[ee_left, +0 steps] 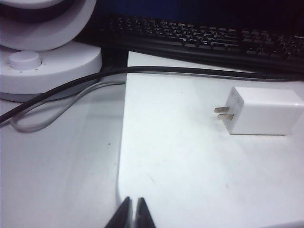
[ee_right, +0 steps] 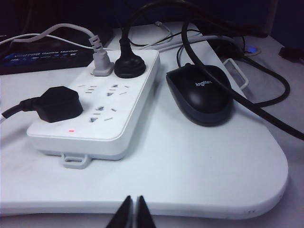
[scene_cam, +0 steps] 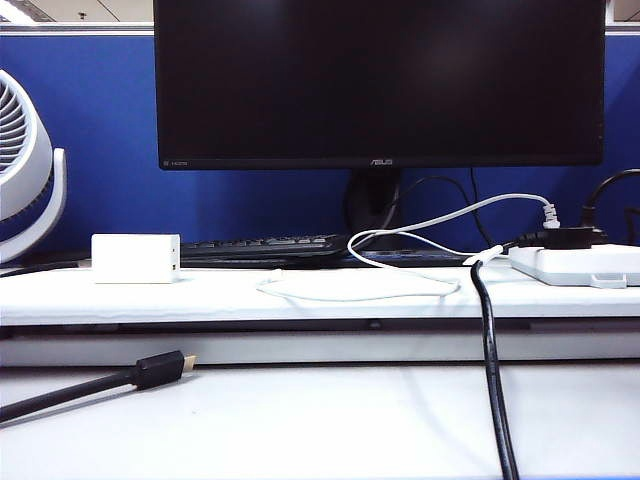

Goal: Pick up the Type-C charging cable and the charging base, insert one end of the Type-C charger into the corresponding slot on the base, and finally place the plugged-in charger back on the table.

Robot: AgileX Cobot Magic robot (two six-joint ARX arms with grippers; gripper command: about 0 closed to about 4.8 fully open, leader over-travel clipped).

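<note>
"ASUS" monitor (scene_cam: 380,80), "logitech" mouse (ee_right: 203,95)

On the left of the raised ledge of the smooth white table (scene_cam: 300,420) we see the small white plastic rectangular charging base (scene_cam: 135,258), and to its right, near the ledge's middle, lies the thin glossy white Type-C charging cable (scene_cam: 400,285) in a loose loop. At the ledge's right end sits the flat white power strip (scene_cam: 575,264), with a black computer mouse (ee_right: 202,92) just beside it. Behind the ledge we find a black keyboard (scene_cam: 265,245) and, farther back, a black monitor (scene_cam: 380,80), with a white round fan (scene_cam: 25,165) at far left; the left gripper (ee_left: 132,213) hangs closed in front of the ledge's left end, the right gripper (ee_right: 132,213) closed in front of its right end.
</note>
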